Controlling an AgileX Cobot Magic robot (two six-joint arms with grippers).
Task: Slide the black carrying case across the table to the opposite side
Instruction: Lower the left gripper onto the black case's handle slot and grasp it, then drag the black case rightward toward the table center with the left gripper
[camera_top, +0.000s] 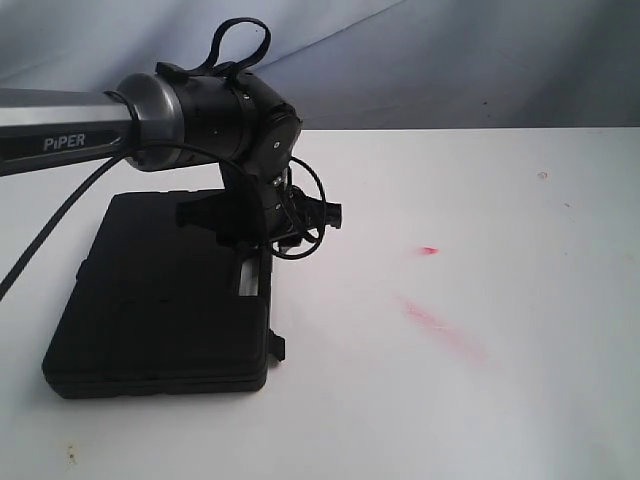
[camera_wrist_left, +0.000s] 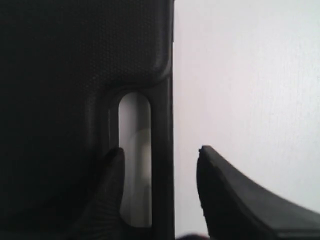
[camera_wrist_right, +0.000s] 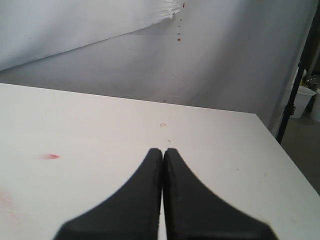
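The flat matte black plastic case (camera_top: 160, 300) lies at the left of the white worktop (camera_top: 480, 400), so the slide across looks still to do. Only the left wrist view shows the left tool (camera_wrist_left: 160, 150) apart, straddling the handle bar (camera_wrist_left: 162, 115). The right tool (camera_wrist_right: 163, 150), pressed together, hangs over white worktop alone.

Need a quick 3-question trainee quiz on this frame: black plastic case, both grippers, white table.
1. True or false: the right gripper grips the flat matte black plastic case.
2. The left gripper is: A shut, B open astride the case's handle bar, C out of view.
3. Fill in: smears on the white flat table are ___.
Key: 1 false; 2 B; 3 red.
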